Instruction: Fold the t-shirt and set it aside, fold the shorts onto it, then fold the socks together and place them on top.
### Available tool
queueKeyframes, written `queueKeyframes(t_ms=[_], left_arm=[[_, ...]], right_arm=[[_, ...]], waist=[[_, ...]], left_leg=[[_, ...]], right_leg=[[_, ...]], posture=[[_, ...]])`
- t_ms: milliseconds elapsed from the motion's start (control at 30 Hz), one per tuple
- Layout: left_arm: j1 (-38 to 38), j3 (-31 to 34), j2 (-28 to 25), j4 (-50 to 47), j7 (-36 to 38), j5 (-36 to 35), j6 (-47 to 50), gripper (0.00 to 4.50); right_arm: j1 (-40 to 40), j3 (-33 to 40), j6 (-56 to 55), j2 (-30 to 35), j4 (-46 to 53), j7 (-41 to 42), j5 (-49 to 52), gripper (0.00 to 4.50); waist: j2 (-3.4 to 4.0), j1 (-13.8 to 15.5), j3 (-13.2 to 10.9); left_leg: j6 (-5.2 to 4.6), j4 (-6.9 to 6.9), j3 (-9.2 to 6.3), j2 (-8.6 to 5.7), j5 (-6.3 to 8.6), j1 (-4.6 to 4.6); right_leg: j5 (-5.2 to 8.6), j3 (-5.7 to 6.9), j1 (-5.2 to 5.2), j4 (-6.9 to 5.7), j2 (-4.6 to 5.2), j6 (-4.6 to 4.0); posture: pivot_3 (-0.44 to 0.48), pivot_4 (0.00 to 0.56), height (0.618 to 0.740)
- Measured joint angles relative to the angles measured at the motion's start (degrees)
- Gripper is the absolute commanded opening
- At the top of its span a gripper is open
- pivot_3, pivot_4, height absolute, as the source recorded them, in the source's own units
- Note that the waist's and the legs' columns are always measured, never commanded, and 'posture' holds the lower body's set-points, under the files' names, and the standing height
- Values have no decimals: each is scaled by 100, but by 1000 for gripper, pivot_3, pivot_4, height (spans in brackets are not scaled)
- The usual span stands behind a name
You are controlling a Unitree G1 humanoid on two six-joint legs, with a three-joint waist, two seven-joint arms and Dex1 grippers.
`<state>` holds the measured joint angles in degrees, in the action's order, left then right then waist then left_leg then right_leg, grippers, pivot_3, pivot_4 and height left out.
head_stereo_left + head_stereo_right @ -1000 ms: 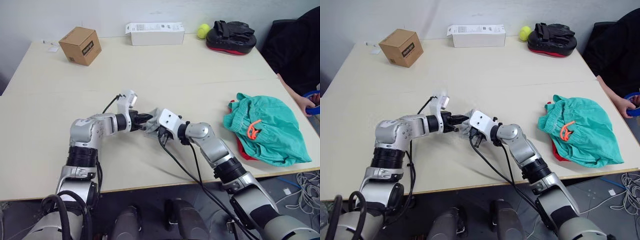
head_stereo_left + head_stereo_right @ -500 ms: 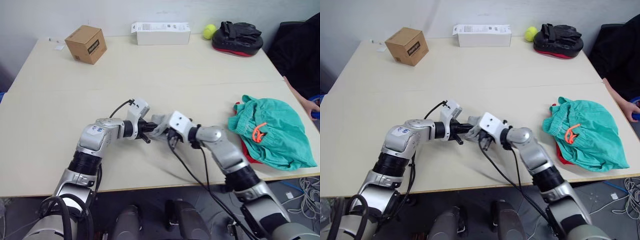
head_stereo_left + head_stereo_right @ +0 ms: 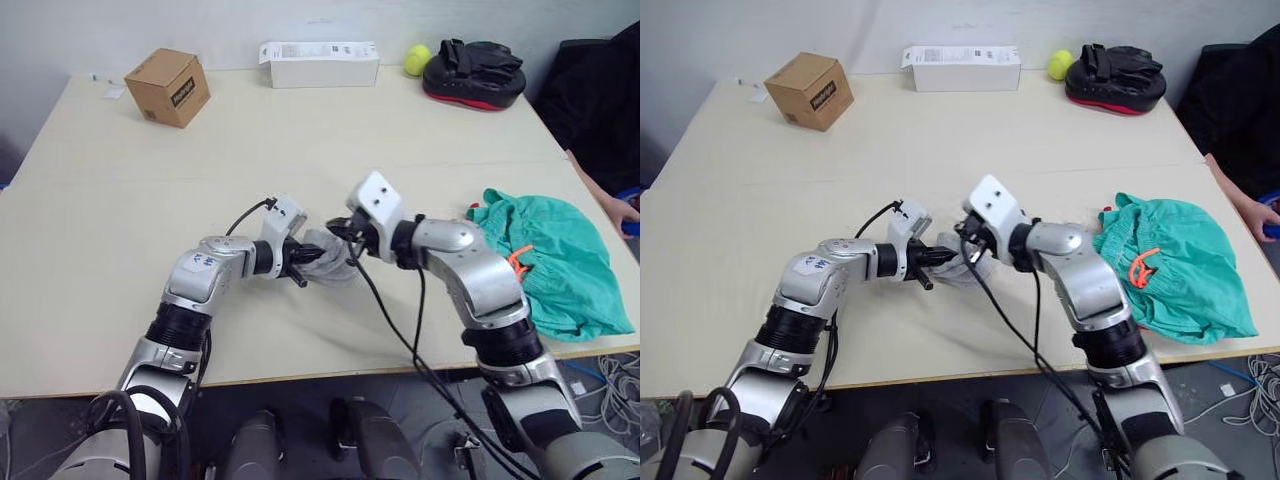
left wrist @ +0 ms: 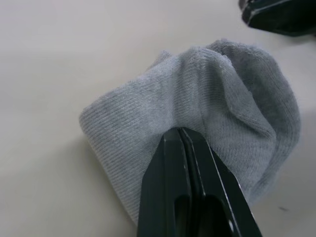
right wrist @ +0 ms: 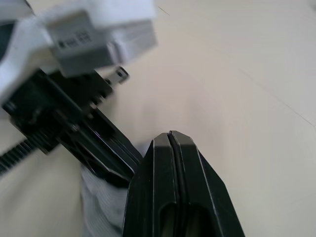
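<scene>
Socks (image 3: 328, 262) bunched mid-bench between my two grippers.
Head view: my left gripper (image 3: 306, 257) pinches them; shorts (image 3: 560, 262) lie well to my right over the t-shirt. Left wrist view: fingers clenched on grey knit. Right wrist view: my right gripper (image 5: 170, 140) clenched, empty, just above.

Nothing is reading clearly: print on the brown box (image 3: 168, 87) and white carton (image 3: 318, 64) is staying illegible.

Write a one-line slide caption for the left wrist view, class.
The left gripper, fingers shut, pinches a bundled pair of grey socks lying on the pale table.
</scene>
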<state>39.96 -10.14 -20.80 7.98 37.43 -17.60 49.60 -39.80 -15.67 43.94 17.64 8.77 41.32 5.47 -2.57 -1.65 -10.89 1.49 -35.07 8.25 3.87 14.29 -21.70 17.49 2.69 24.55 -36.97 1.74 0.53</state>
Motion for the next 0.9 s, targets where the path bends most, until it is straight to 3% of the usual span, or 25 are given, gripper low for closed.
queueKeyframes(t_ms=[267, 667, 900], left_arm=[[9, 24, -1, 57, 20, 4, -29, 42], [32, 93, 0, 172, 14, 4, -52, 42], [31, 168, -7, 165, -16, 4, -12, 42]], right_arm=[[315, -386, -405, 311, -515, -111, -392, 0], [1135, -5, -324, 1133, 302, 18, -234, 0], [503, 536, 428, 825, 569, -138, 295, 0]], waist=[[0, -6, 0], [0, -4, 0], [7, -35, -4]], left_leg=[[-14, -11, 1, -6, 8, -15], [-26, -12, -2, -7, 7, -5], [-10, -10, -5, -1, -8, -3]], right_leg=[[1, 2, 8, 4, 6, 4], [-1, 1, -1, 0, 5, 8], [-3, 1, 6, -13, -4, 5]], posture=[[0, 150, 740], [0, 150, 740], [0, 150, 740]])
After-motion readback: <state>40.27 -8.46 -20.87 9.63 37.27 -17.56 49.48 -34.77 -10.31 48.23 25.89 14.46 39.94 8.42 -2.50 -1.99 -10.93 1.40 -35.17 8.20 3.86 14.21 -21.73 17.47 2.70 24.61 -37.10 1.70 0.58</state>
